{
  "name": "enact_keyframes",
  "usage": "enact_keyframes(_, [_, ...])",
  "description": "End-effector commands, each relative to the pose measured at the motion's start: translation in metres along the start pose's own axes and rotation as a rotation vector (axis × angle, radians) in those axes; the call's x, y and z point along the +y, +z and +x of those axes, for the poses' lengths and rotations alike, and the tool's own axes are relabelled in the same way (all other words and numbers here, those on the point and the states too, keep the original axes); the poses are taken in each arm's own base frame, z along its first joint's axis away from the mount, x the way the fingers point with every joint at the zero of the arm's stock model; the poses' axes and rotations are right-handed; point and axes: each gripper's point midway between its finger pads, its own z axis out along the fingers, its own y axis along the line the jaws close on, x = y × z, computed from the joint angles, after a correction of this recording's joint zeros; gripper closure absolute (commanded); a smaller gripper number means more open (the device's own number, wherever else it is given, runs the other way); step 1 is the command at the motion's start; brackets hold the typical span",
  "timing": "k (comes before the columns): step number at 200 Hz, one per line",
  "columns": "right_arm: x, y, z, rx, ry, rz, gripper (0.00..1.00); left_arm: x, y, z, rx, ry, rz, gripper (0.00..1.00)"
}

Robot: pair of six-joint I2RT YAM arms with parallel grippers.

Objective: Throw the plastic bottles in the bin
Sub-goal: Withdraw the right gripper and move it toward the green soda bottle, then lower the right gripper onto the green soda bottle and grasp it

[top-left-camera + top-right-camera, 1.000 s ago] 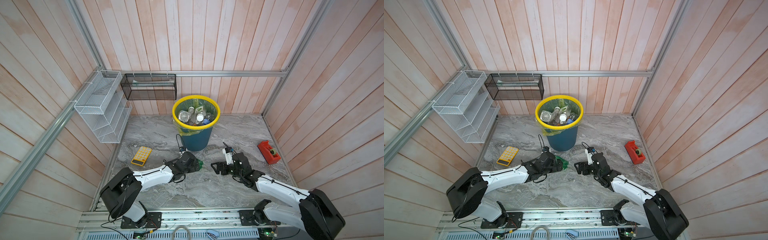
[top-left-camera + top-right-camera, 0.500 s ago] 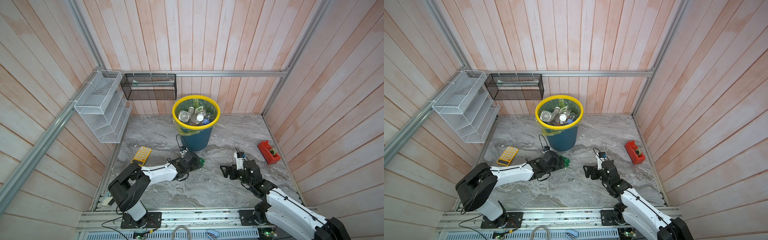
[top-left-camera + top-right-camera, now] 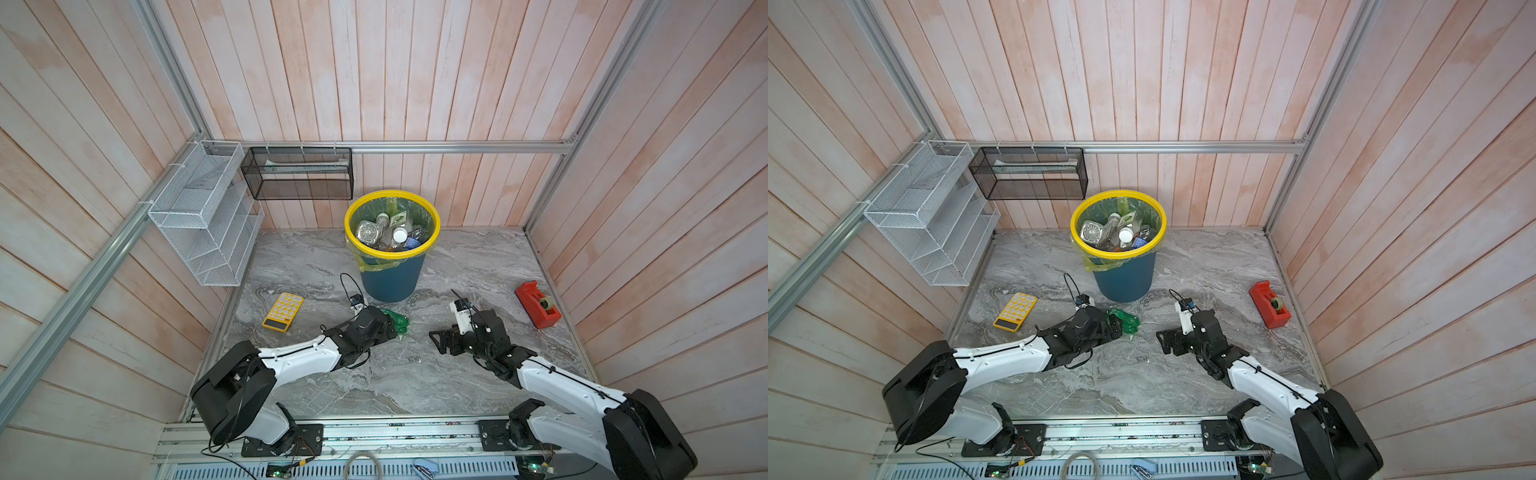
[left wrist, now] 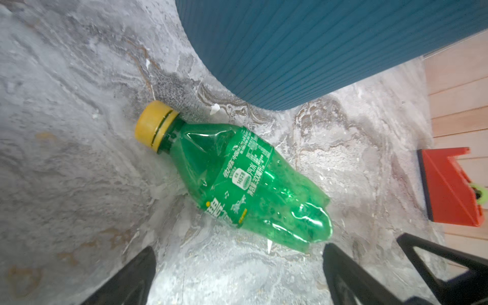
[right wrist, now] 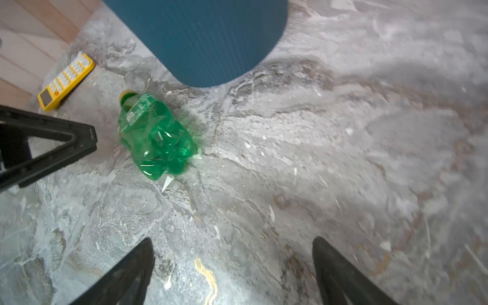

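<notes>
Left jaws stand spread just short of the green bottle (image 4: 237,179), which lies on the surface (image 3: 415,382) before the bin (image 3: 390,286), likely lining up a pinch; right jaws, also before the bin, hang spread and empty, apparently out of the way

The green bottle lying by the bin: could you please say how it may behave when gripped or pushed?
Its creased, see-through walls suggest the green bottle is empty: probably light, and likely to buckle when squeezed. Lying on its round side, it may roll if nudged.
</notes>
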Motion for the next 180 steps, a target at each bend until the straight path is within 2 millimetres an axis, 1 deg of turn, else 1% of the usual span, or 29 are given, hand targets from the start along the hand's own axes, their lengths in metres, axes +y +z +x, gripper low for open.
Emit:
enact_keyframes(1, [0.023, 0.011, -0.021, 0.001, -0.193, -0.011, 0.06, 0.021, -0.014, -0.003, -0.030, -0.012, -0.044, 0.00])
enact_keyframes(20, [0.037, 0.026, -0.023, 0.048, -0.269, -0.022, 0.04, 0.041, -0.025, -0.005, -0.044, -0.040, -0.066, 0.00])
enact_keyframes(50, [0.052, 0.055, -0.025, 0.121, -0.343, -0.041, 0.03, 0.072, -0.045, -0.009, -0.070, -0.074, -0.096, 0.00])
enact_keyframes(75, [0.063, 0.080, -0.014, 0.206, -0.382, -0.073, 0.04, 0.088, -0.061, -0.014, -0.097, -0.091, -0.106, 0.00])
enact_keyframes(87, [0.067, 0.090, -0.007, 0.246, -0.400, -0.080, 0.07, 0.095, -0.067, -0.014, -0.106, -0.098, -0.110, 0.00])
enact_keyframes(104, [0.074, 0.099, -0.001, 0.271, -0.417, -0.087, 0.08, 0.105, -0.072, -0.013, -0.112, -0.113, -0.121, 0.00])
enact_keyframes(122, [0.084, 0.102, 0.004, 0.284, -0.433, -0.101, 0.10, 0.115, -0.074, -0.010, -0.107, -0.126, -0.132, 0.00])
enact_keyframes(140, [0.085, 0.106, 0.012, 0.314, -0.442, -0.088, 0.18, 0.122, -0.076, -0.007, -0.104, -0.132, -0.140, 0.00])
enact_keyframes(155, [0.080, 0.109, 0.019, 0.352, -0.446, -0.047, 0.26, 0.127, -0.077, -0.006, -0.106, -0.138, -0.144, 0.00])
enact_keyframes(180, [0.076, 0.104, 0.028, 0.377, -0.443, -0.020, 0.39, 0.132, -0.078, -0.005, -0.110, -0.151, -0.140, 0.00])
